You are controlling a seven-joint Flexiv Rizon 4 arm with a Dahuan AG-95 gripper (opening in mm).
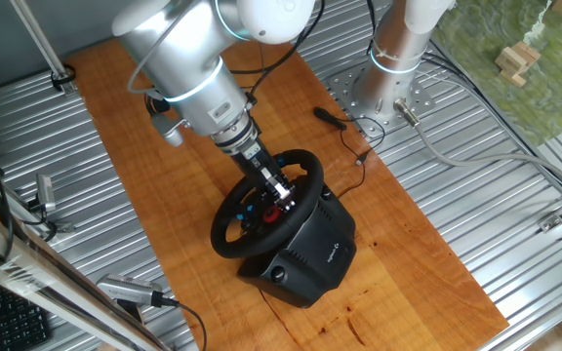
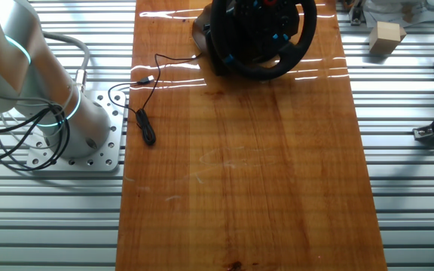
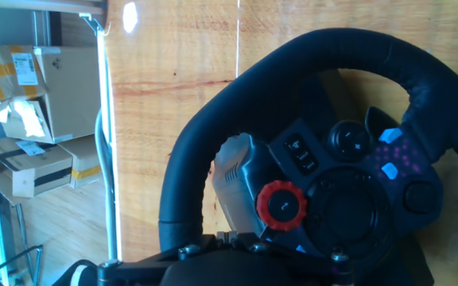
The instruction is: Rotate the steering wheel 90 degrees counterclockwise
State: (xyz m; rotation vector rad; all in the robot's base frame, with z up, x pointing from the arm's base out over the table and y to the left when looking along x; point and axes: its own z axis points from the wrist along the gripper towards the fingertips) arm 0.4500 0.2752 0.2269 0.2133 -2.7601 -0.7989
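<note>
Gripper (image 1: 279, 192) parked down inside the ring of the steering wheel (image 1: 232, 229), at the hub by the red and blue buttons. Couldn't tell whether fingers were apart or clamped: hidden by the wrist in one fixed view, out of frame in the other, and only a dark edge along the bottom of the hand view. Looked in contact with or just above the hub face; couldn't confirm which.

In the hand view, saw the thick black rim (image 3: 205, 135) curving across the frame, a red dial (image 3: 281, 204) on the hub, and blue-lit buttons to its right.

Wheel tilted back on its boxy black base (image 1: 310, 249), which sat on the wooden board (image 1: 164, 146) toward the board's near end in that view. In the other fixed view, wheel (image 2: 277, 71) sat at the far edge of the board (image 2: 239, 165).

Thin black cable (image 2: 145, 124) ran from the base across the board edge toward the arm's mounting plate (image 2: 89, 147). Small wooden block (image 2: 386, 38) lay off the board on the ribbed metal table, near the wheel.
</note>
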